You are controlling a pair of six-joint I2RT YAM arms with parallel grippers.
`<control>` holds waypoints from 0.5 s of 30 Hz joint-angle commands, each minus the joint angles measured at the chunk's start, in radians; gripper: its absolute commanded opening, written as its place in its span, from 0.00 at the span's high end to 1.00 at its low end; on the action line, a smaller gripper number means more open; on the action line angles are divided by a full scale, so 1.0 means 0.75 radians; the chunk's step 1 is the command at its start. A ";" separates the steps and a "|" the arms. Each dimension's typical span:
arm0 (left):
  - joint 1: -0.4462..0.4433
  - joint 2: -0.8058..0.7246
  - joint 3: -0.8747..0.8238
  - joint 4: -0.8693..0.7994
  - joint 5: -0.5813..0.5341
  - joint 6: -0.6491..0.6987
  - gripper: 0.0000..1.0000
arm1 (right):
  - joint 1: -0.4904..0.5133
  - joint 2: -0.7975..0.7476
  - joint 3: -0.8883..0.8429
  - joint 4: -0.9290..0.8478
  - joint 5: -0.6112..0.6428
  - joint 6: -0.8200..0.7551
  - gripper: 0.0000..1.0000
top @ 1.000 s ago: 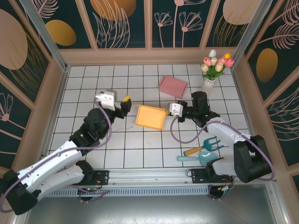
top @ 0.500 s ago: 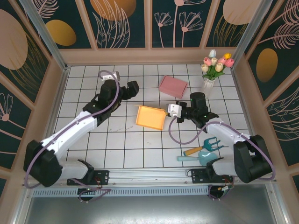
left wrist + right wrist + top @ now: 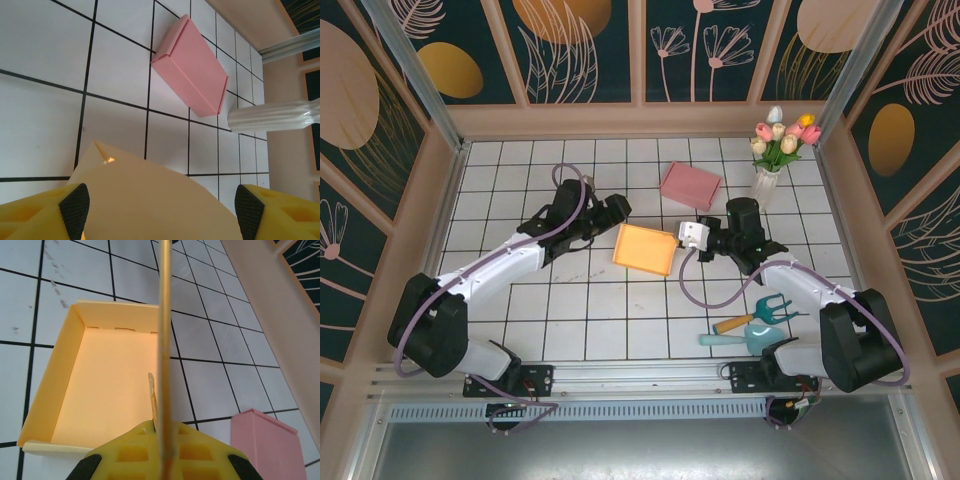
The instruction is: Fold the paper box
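The orange paper box (image 3: 643,250) lies open on the tiled table's middle. My right gripper (image 3: 683,238) is at its right side, shut on an upright flap (image 3: 164,340) that I see edge-on in the right wrist view, with the box's tray (image 3: 107,385) beyond it. My left gripper (image 3: 616,209) has reached the box's upper left corner. Its fingers (image 3: 74,210) stand wide open in the left wrist view, and a pale orange panel of the box (image 3: 150,200) spreads between them without touching either pad.
A shut pink box (image 3: 691,185) lies just behind the orange one. A white vase of tulips (image 3: 772,150) stands at the back right. A small garden fork (image 3: 760,312) and a teal trowel (image 3: 745,338) lie at the front right. Wooden walls ring the table.
My left arm moved a little sideways and lowered its open gripper to the box's upper left corner. The right gripper kept its hold and barely moved.
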 commanded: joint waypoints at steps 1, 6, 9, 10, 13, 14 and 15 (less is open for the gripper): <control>-0.019 -0.027 -0.027 0.005 0.018 -0.057 0.22 | 0.011 0.010 0.010 0.078 0.039 0.037 1.00; -0.110 -0.016 -0.012 0.039 0.025 -0.109 0.22 | 0.030 0.016 -0.002 0.098 0.084 0.041 1.00; -0.158 0.009 0.009 0.054 0.029 -0.141 0.22 | 0.043 0.020 0.000 0.080 0.098 0.028 1.00; -0.172 0.017 0.048 0.069 0.035 -0.157 0.23 | 0.049 0.022 0.005 0.072 0.105 0.027 1.00; -0.192 0.037 0.070 0.089 0.032 -0.178 0.26 | 0.063 0.030 0.010 0.053 0.121 0.012 1.00; -0.195 0.042 0.069 0.101 0.036 -0.183 0.27 | 0.065 0.034 0.012 0.049 0.127 0.007 1.00; -0.197 0.048 0.061 0.113 0.037 -0.185 0.30 | 0.072 0.037 0.012 0.041 0.137 -0.002 1.00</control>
